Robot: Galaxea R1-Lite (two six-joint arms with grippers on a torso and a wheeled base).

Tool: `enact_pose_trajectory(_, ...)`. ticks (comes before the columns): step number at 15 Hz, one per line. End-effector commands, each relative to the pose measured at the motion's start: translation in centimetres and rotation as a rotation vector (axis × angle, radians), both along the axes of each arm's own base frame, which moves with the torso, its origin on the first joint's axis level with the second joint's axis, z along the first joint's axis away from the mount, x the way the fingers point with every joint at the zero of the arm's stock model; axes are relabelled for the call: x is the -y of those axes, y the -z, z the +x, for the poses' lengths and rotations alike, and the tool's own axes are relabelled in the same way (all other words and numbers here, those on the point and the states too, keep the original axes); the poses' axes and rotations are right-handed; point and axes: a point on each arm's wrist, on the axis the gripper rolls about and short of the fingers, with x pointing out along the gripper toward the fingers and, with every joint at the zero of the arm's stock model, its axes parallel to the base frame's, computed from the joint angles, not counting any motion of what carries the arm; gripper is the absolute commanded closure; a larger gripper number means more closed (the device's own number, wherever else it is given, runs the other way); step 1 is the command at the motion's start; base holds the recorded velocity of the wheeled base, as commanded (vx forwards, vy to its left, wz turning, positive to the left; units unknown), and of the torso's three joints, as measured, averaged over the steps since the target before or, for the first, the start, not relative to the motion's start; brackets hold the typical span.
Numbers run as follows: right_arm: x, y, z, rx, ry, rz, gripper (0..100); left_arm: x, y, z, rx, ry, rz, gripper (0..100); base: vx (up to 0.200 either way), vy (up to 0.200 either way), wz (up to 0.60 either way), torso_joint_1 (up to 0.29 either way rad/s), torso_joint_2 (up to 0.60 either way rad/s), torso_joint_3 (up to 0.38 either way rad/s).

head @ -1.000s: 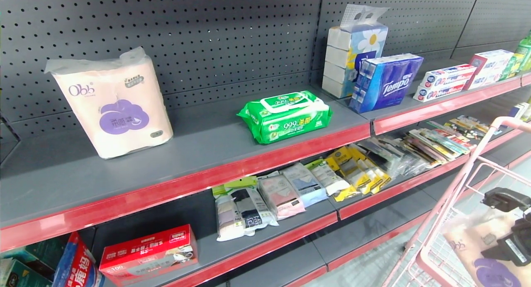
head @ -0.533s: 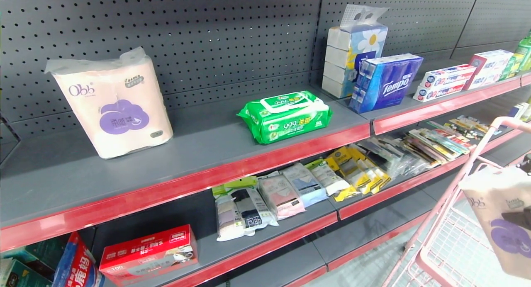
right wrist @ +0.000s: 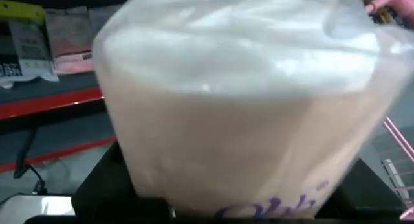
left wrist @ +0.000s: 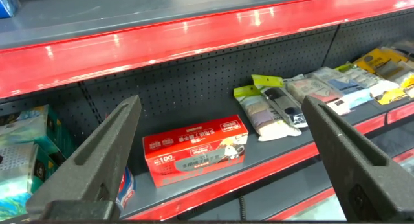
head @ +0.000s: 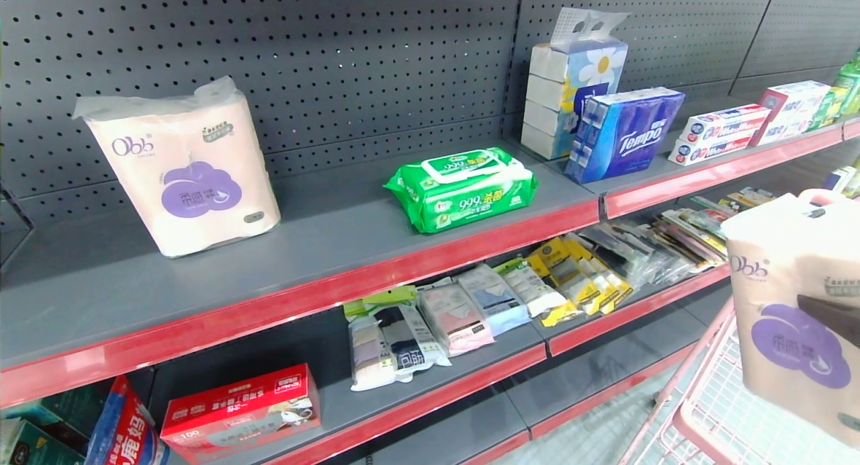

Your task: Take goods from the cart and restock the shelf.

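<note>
Toilet-paper pack (head: pixel 786 304) hangs in the air above the pink cart (head: pixel 695 411), out in front of the right-hand part of the shelf (head: pixel 302 250). It is lower than the red front edge of the upper board. The right tool (right wrist: pixel 223 208) is closed around it from two sides, and one dark finger lies across the purple print.

I think the main danger is a slip. The wrapping is thin glossy film, loose and wrinkled at the top, and the rolls under it are soft and round, so the toilet-paper pack can squash and slide out of the grip. It could then fall back on the wire floor of the cart or beside it. A second danger is the red front edge. It is hard and straight, and a pack carried too low would strike it. On the upper board a twin pack (head: pixel 185 166) stands upright near the left end. It is tall and light, so a push from the side could tip it over. The green wipes pack (head: pixel 460 189), flat and soft, lies near the middle.

The left tool (left wrist: pixel 220 159) is spread wide and empty, facing the lower boards.
</note>
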Motion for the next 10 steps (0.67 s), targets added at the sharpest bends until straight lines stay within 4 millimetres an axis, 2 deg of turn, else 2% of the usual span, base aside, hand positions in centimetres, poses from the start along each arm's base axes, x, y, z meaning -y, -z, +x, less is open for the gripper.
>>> enact_pose_trajectory(1,-0.4,-1.2,-3.0,0.131,-0.025,0.022,100,0.0,0.0,0.0,-0.001,0.0,-0.001,0,0.0,0.0,0.0,0.0,0.0,0.0)
enact_pose_trajectory(3,-0.4,-2.7,-3.6,0.197,-0.028,0.009,100,0.0,0.0,0.0,-0.001,0.0,0.0,0,0.0,0.0,0.0,0.0,0.0,0.0)
enact_pose_trajectory(10,-0.3,-2.7,-4.2,0.212,-0.021,-0.004,100,0.0,0.0,0.0,-0.001,-0.001,0.0,0,0.0,0.0,0.0,0.0,0.0,0.0)
